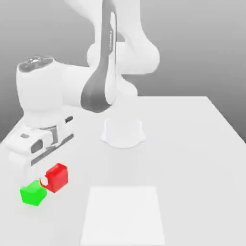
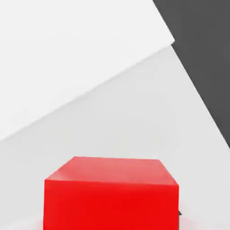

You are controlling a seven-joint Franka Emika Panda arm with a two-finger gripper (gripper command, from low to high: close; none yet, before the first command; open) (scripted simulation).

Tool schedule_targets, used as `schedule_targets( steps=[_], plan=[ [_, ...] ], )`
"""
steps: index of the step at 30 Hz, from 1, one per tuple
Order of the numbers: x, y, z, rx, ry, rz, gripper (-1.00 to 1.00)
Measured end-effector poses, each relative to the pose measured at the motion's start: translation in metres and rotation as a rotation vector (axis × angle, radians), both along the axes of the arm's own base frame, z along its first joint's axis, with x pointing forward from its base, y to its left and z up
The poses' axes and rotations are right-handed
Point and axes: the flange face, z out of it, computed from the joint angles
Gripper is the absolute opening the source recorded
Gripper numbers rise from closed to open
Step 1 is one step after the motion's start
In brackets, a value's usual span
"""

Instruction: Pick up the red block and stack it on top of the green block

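Beside the green block [image 1: 33,193], toward the exterior view's right and slightly farther back, sits the red block [image 1: 58,177], held at the tip of the robot's gripper [image 1: 45,180]. A pale rounded fingertip [image 1: 44,181] presses against the red block's side that faces the green block, and in the hand view the red block [image 2: 111,193] sits close up against the camera with white finger edges at its lower corners, so the gripper appears closed on it. Whether the red block rests on the surface [image 1: 192,144] or hangs just above it cannot be told. The two blocks look to be touching or nearly so at one corner. Both are small plain-faced cubes of about equal size; the red one is glossy and bright, the green one vivid and flat-coloured. Behind the green block rises the white arm [image 1: 53,96], smooth and rounded, with a dark grey band on one link. Its circular white base [image 1: 123,133] stands well behind the green block, toward the exterior view's right. A slightly brighter white rectangular patch [image 1: 124,214] lies flat on the pale surface, to the exterior view's right of the green block.
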Motion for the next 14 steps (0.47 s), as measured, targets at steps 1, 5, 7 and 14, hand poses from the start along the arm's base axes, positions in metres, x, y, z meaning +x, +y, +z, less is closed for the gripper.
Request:
schedule_targets(
  steps=[1,5,7,14],
  plan=[
    [-0.009,-0.013,0.002,0.001,0.000,0.010,-1.00],
    [-0.044,-0.061,-0.003,0.006,-0.002,0.004,-1.00],
    [-0.030,-0.046,-0.018,0.007,-0.004,0.062,-1.00],
    [-0.030,-0.043,-0.054,0.007,-0.002,0.069,1.00]
  ],
)
